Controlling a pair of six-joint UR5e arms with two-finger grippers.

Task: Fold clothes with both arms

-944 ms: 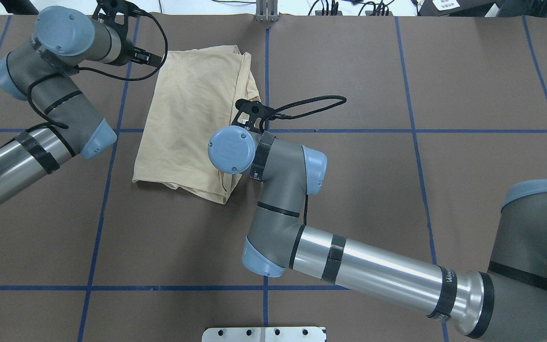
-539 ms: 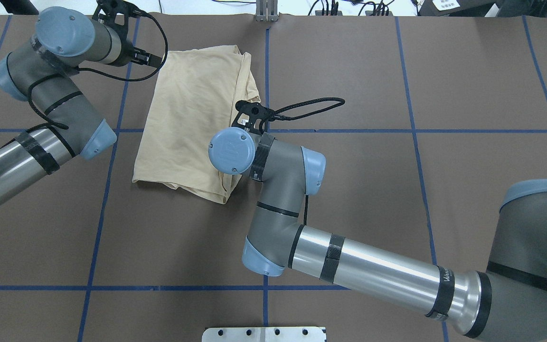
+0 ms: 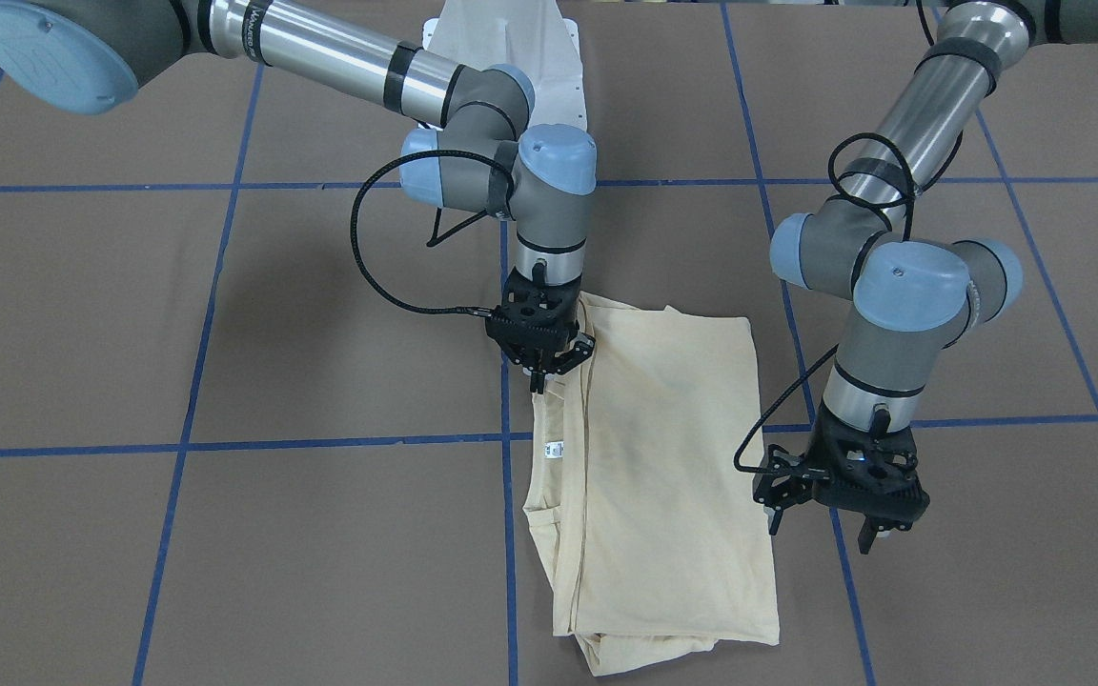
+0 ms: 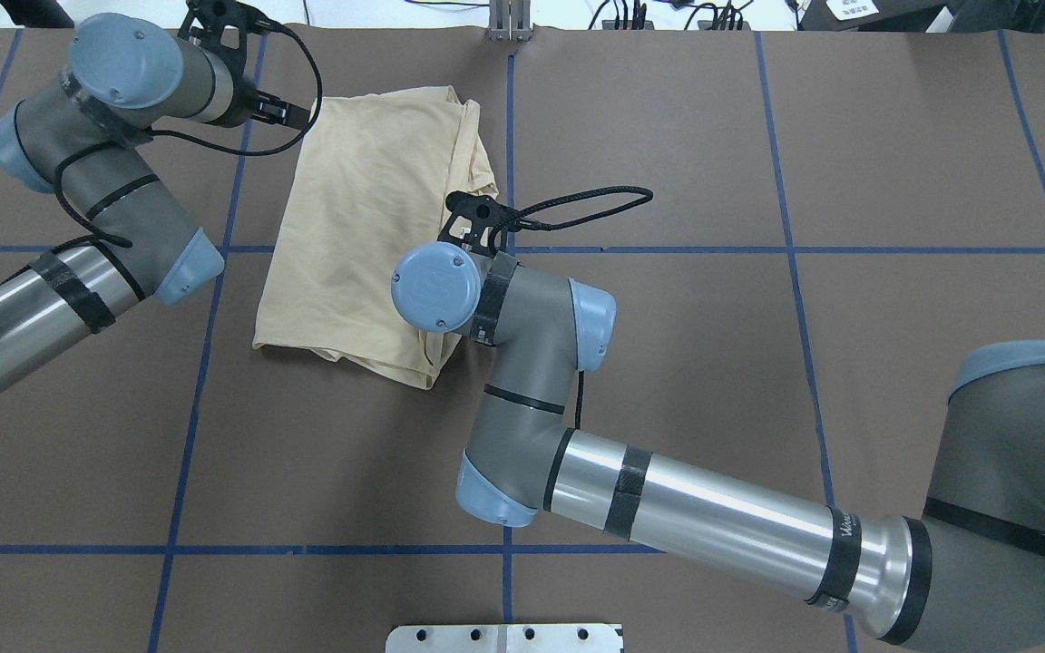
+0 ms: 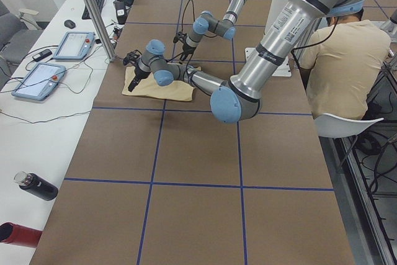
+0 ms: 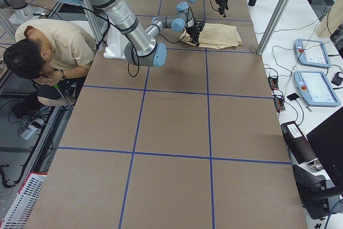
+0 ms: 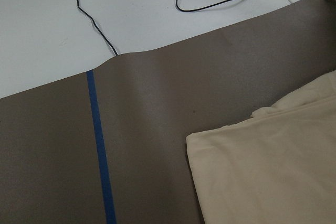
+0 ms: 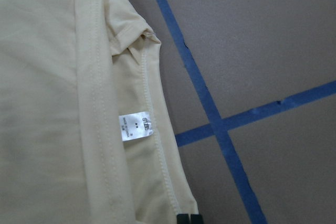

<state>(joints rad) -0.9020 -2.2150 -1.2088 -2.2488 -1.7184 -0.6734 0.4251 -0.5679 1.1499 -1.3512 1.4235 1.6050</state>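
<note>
The pale cream-yellow T-shirt (image 3: 663,476) lies folded into a long rectangle on the brown table (image 3: 225,333), plain side up, so the print is hidden. Its white neck label (image 8: 135,126) shows near one long edge. My right gripper (image 3: 539,381) points down at that edge; in the right wrist view its fingertips (image 8: 189,219) are shut together where the hem runs into them. My left gripper (image 3: 821,529) is open, low over bare table beside the opposite long edge, apart from the cloth. The left wrist view shows only a shirt corner (image 7: 273,171).
Blue tape lines (image 4: 509,249) mark a grid on the table. The white pedestal base (image 3: 511,38) stands at the robot's side. A seated person (image 5: 344,60) is beside the table. Teach pendants (image 5: 37,79) and bottles (image 5: 37,187) lie on the white side bench.
My right arm's wrist and elbow have shifted slightly left in the overhead view. The shirt's outline and the left arm look unchanged.
</note>
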